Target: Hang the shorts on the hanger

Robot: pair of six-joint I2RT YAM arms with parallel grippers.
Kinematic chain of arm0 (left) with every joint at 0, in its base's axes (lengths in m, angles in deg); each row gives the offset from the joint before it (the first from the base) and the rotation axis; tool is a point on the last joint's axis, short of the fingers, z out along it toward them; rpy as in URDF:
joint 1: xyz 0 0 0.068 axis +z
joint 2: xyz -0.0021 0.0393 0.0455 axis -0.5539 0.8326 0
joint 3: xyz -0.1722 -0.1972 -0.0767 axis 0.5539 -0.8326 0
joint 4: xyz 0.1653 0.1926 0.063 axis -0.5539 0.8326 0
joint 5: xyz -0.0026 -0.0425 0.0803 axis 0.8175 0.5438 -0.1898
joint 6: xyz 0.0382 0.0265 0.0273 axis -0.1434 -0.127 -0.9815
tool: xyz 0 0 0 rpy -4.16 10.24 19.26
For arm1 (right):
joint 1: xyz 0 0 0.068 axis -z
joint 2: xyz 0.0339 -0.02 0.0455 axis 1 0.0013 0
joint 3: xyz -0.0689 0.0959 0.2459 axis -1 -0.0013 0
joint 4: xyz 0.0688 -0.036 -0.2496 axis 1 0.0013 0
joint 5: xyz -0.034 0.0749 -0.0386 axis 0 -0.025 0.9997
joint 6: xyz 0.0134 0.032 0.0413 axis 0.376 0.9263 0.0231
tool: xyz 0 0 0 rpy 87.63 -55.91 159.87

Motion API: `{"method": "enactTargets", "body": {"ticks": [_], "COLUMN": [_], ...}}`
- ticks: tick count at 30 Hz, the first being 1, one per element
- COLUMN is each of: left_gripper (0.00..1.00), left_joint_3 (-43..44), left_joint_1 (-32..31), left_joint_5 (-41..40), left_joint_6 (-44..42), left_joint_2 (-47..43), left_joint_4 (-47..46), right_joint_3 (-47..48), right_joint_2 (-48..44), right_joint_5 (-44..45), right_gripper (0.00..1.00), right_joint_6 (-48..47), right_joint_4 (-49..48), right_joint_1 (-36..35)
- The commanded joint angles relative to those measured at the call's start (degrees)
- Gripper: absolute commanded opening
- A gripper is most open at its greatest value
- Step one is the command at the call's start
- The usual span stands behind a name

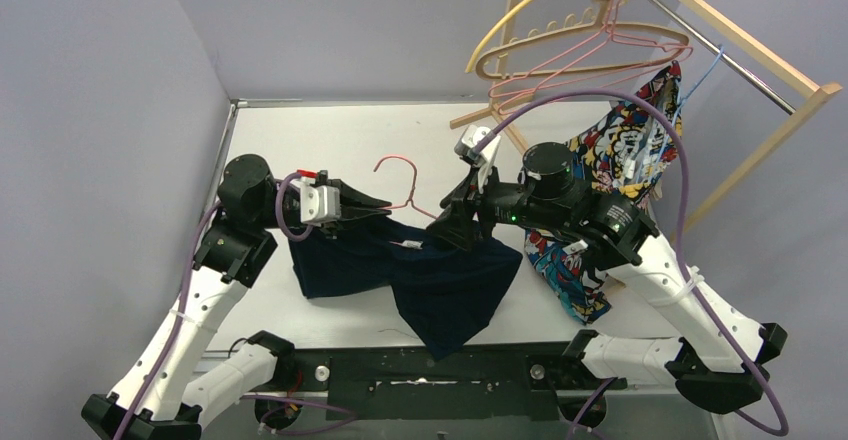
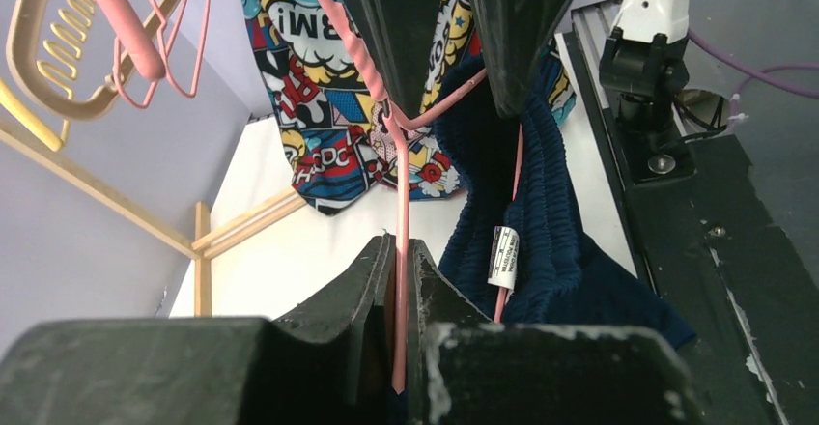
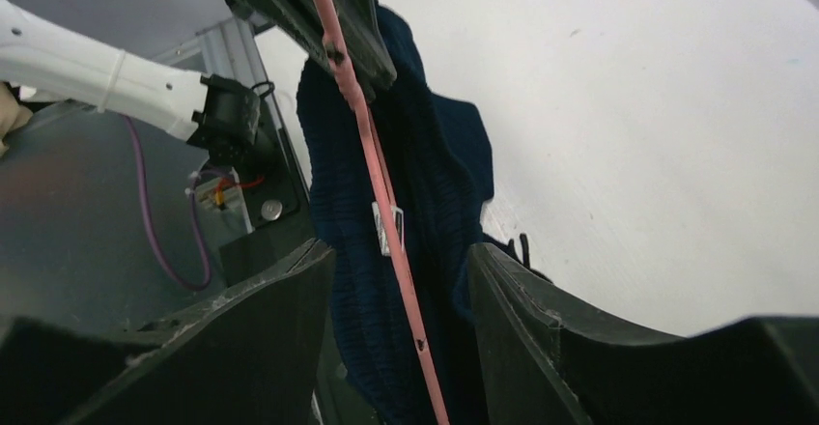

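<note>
The navy shorts [image 1: 430, 275] hang from the pink hanger [image 1: 398, 172], which is held above the white table, and their lower part hangs free above it. My left gripper [image 1: 378, 206] is shut on the hanger's wire [image 2: 401, 203], with the wire running straight up between the pads. The shorts' ribbed waistband [image 2: 550, 212] and white label [image 2: 502, 256] hang just to its right. My right gripper [image 1: 462, 228] is open. Its fingers stand on either side of the waistband [image 3: 425, 174] and the hanger wire [image 3: 384, 203], with a gap on both sides.
A wooden rack [image 1: 760, 60] stands at the back right. It carries a yellow hanger [image 1: 510, 20], a tan hanger [image 1: 600, 45], more pink hangers [image 1: 560, 72] and the comic-print garment [image 1: 625, 150], whose lower part lies beside the right arm. A black base plate [image 1: 430, 385] lines the near edge.
</note>
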Motion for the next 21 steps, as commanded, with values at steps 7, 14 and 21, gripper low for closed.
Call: {"method": "enactTargets", "body": {"ticks": [7,14,21], "left_gripper": [0.0,0.0,0.49], "left_joint_3": [-2.7,-4.65,-6.77], "left_joint_1": [0.24,0.26,0.24], "left_joint_5": [5.61,-5.21,-19.73], "left_joint_6": [9.16,10.83,18.22], "left_joint_2": [-2.1,-2.49,-3.72], "left_joint_4": [-17.81,-18.56,-23.95], "right_joint_3": [-5.59,-7.4,-8.27], "right_joint_2": [-3.0,-6.39,-12.36], "right_joint_5": [-5.22,-3.65,3.47], "right_gripper": [0.49,0.0,0.0], "right_joint_6": [1.06,6.3,11.95], "right_joint_4": [-2.37,-7.87,-9.78], "right_joint_1": [0.28,0.29,0.14]}}
